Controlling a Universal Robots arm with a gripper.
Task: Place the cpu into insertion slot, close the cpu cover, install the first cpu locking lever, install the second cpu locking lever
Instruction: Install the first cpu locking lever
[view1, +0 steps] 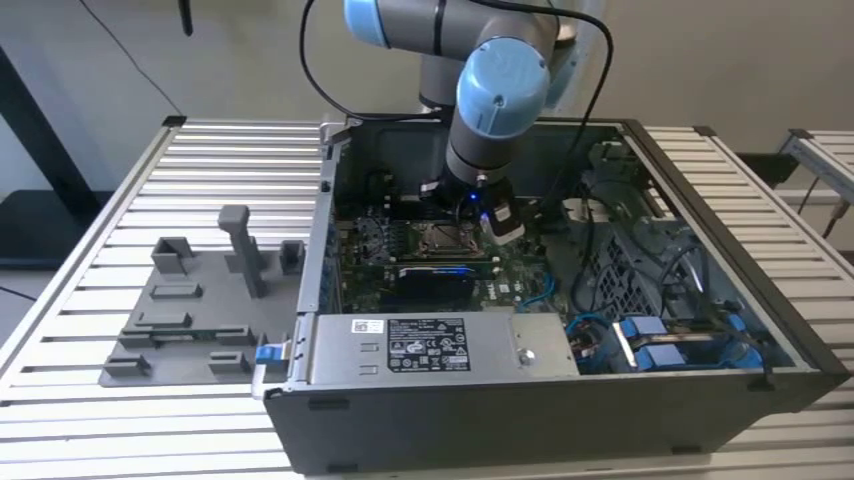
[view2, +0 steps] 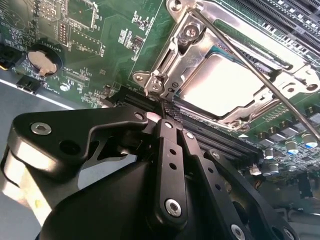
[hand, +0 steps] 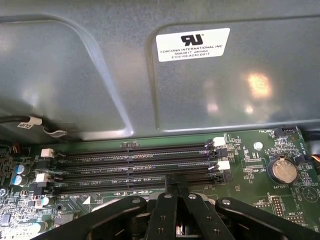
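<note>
Closed jaws, tips together with nothing between, just beside the insertion slot; cpu seated inside under lowered metal cover. White black-printed label on grey case wall; tiny white lettering across green board

insertion slot rim: bright polished metal | cpu: dull smooth metal | claw: black, satin sheen | table: ribbed pale metal
</note>
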